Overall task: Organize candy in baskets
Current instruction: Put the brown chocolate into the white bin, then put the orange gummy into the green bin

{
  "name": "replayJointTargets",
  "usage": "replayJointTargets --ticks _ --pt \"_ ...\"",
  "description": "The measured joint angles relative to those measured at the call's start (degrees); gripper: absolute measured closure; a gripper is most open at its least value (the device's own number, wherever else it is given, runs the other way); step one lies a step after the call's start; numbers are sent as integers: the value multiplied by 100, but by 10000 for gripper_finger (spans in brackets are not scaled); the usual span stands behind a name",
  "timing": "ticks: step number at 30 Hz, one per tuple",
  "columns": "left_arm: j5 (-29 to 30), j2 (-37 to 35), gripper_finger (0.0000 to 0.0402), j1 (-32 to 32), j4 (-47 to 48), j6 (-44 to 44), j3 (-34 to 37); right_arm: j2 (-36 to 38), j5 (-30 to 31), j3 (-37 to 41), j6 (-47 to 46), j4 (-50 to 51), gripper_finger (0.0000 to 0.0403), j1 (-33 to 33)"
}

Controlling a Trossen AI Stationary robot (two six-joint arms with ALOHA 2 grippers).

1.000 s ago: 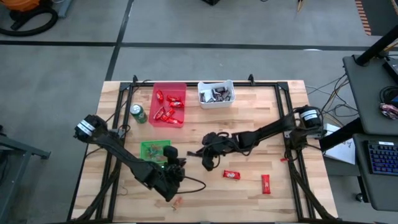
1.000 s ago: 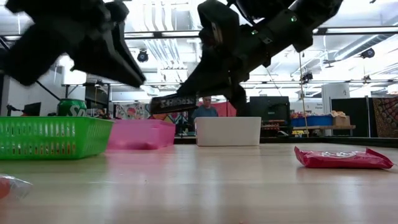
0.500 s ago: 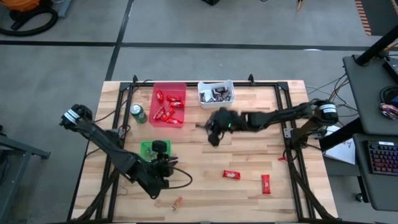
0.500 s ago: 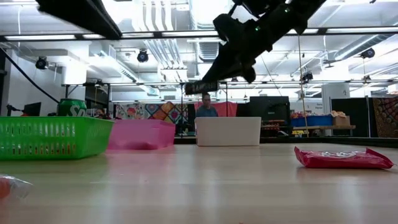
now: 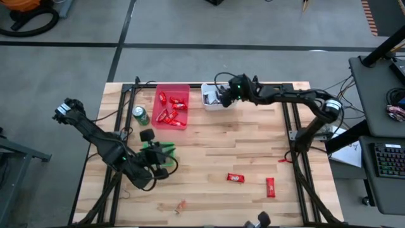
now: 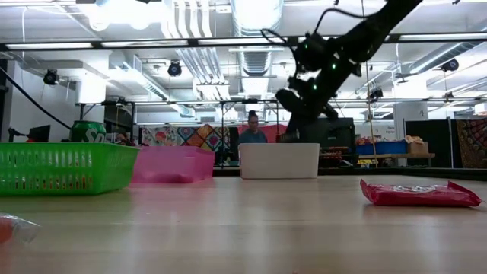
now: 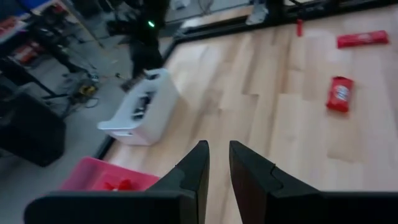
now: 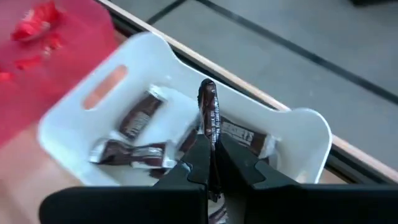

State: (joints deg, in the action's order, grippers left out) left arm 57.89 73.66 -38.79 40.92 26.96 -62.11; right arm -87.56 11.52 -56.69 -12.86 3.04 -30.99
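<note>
While over the white bin (image 5: 219, 97), my right gripper (image 8: 211, 152) pinches a dark mini bar (image 8: 209, 115) on edge.
Red bin (image 5: 172, 106) holds red candy, green bin (image 5: 154, 152) sits under my left arm. Left gripper (image 7: 216, 163): narrow gap, nothing held. Two red bars (image 5: 235, 178) (image 5: 270, 186) lie loose on the table (image 5: 253, 139).

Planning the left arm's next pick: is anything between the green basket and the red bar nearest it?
High view: only bare table lies between the green basket and that red bar.
</note>
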Motion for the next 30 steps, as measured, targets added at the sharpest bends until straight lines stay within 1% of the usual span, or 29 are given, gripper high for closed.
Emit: replayJointTargets --ticks 2,5,15,24,30 --pt "117 -43 354 4 74 0 0 -143 -130 0 0 -36 390 -195" --pt "120 -53 354 4 175 38 0 -305 -144 0 2 -62 385 -326" --pt "53 162 355 4 282 472 0 -392 -142 0 2 -112 322 -355" --pt "-819 416 355 4 285 1203 0 -191 -144 0 3 -163 275 -340" --pt "-1768 668 355 4 276 1942 0 151 -144 0 80 -163 251 -216"
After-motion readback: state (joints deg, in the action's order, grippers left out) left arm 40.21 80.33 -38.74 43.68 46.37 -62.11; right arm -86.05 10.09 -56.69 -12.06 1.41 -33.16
